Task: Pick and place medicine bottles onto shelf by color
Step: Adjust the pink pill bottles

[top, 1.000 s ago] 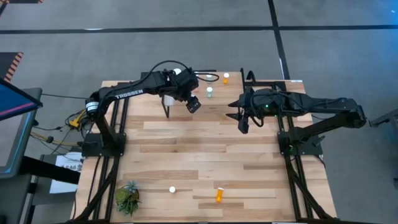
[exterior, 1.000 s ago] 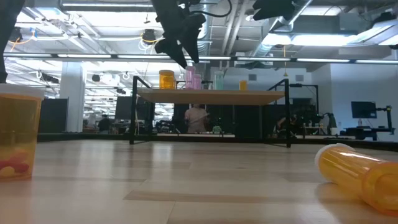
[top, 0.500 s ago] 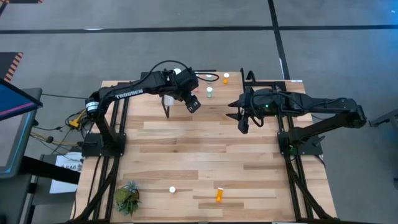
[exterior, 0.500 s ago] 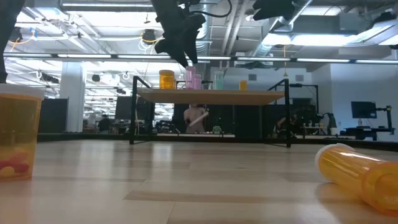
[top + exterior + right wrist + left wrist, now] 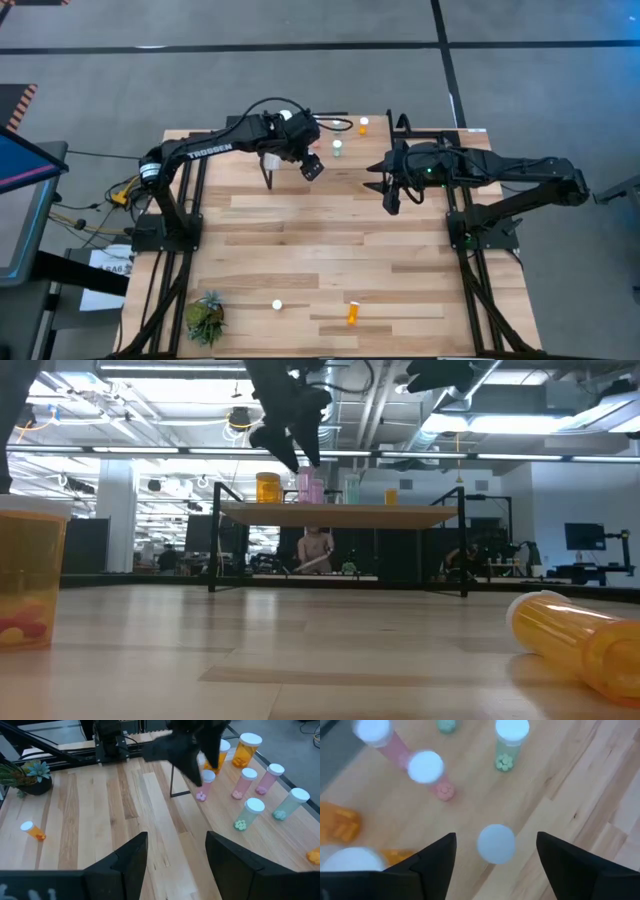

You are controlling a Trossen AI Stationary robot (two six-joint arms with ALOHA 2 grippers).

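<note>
Wood-plank table [image 5: 330, 230], grey floor round it; office w/ ceiling lights behind. Shelf [image 5: 340, 512] at far edge carries orange, pink, pale-green medicine bottles [image 5: 252, 782], white caps. My left gripper [image 5: 495, 851] released, above a pink one [image 5: 496, 843]. Right gripper [image 5: 175, 854] open, idle. Low view: orange bottle [image 5: 575, 640] lying on its side.

A big open lab or workshop hall: the low view looks past the table [image 5: 300, 650] into a wide room with exposed ceiling pipes [image 5: 370, 400], rows of strip lights [image 5: 150, 452], pillars [image 5: 115, 510] and a monitor [image 5: 585, 537] on a stand at the far side. A person [image 5: 316, 548] is among benches in the background. From above, the floor [image 5: 300, 70] is grey concrete marked with dark tape lines [image 5: 200, 47]
</note>
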